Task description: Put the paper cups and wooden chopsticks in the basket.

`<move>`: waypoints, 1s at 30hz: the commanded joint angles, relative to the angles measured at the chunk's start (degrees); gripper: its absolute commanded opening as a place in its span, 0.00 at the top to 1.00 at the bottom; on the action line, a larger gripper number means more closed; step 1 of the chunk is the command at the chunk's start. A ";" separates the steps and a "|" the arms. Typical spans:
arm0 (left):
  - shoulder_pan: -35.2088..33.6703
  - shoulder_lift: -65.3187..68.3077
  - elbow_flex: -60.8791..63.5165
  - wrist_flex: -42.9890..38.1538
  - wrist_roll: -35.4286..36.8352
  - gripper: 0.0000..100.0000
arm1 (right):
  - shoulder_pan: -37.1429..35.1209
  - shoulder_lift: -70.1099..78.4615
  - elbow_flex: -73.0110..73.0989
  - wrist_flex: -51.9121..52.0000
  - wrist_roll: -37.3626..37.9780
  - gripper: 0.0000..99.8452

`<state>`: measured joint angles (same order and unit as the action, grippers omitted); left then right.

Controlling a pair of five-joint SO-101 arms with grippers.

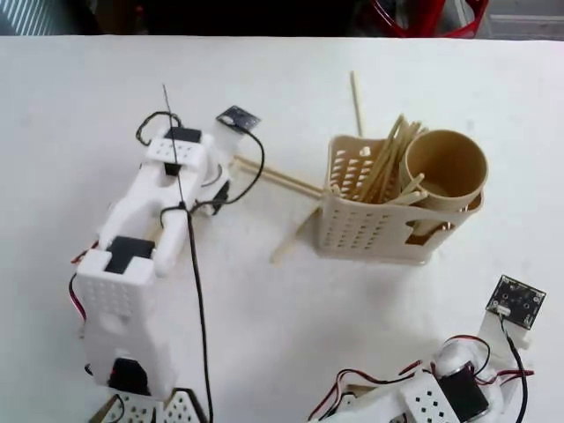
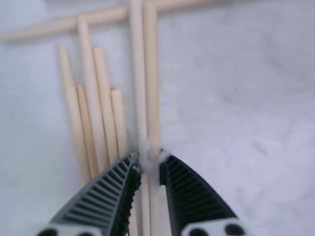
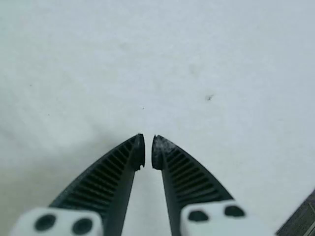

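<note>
Left gripper closed to a narrow gap, pinching a pair of wooden chopsticks that lies flat on the table left of centre, with loose chopsticks just beside it. Basket right of centre holds a paper cup and a chopstick bundle. Right gripper near the front right corner, tips almost touching, holding nothing.

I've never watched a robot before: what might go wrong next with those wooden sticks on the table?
The left end effector pinches two long wooden chopsticks near one end, so they may swivel or slip when lifted. Several loose wooden sticks lie right beside the grip and could get dragged along.
</note>
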<state>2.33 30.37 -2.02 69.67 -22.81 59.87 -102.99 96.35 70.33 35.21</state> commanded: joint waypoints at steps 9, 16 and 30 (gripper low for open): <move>-0.31 -0.84 -2.46 0.18 -0.35 0.98 | 0.40 -0.04 0.53 -0.04 0.44 0.96; 4.26 -12.00 -3.78 5.10 -0.18 0.98 | 0.40 -0.04 0.53 -0.04 0.44 0.96; 16.57 -48.04 -4.22 9.76 9.23 0.98 | 0.40 -0.04 0.53 -0.04 0.44 0.96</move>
<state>14.73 -6.81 -2.90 80.40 -16.40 59.87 -102.99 96.35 70.33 35.21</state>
